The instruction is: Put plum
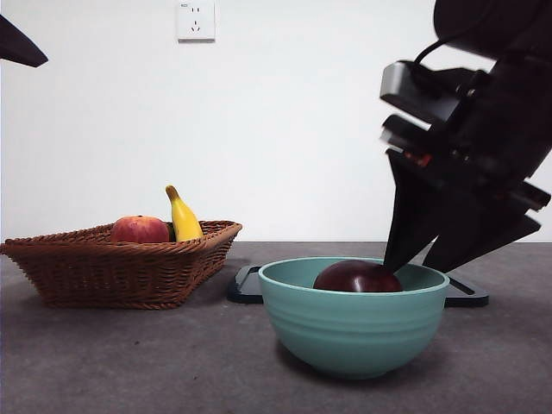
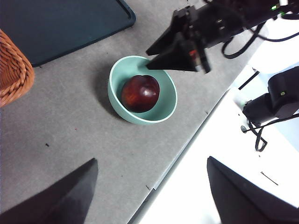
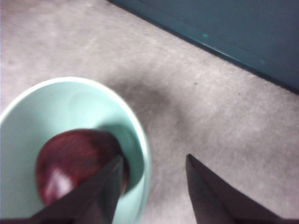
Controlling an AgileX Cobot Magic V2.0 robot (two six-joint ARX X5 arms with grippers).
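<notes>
- At the top left corner of the front view only a black tip of the left gripper (image 1: 19, 45) shows; its own wrist view looks down on the scene from high up, with the jaws spread wide and nothing between them.
- On the left of the grey tabletop (image 1: 129, 362) stands a woven wicker basket (image 1: 95, 272).
- Inside the basket lies a red-orange apple (image 1: 139, 229), and just to its right a yellow banana (image 1: 183, 217) stands up on end with its dark stem tip uppermost.
- Behind and to the right of the basket lies a flat dark tray (image 1: 246, 286), partly hidden by the bowl in the front view.
- In front of the tray sits a mint-green bowl (image 1: 349, 332), upright, well apart from the basket.
- The plum (image 1: 356, 278) rests inside the bowl, dark maroon and glossy, its top showing above the rim in the front view.
- The right gripper (image 1: 414, 260) comes in from the upper right, tilted, with its tips down at the bowl's right rim beside the plum.
- Its jaws are apart and hold nothing; in the right wrist view one tip is over the bowl next to the plum, the other outside the rim above the tabletop.
- On the wall behind, above the basket's right end, there is a white power socket (image 1: 196, 20).
</notes>
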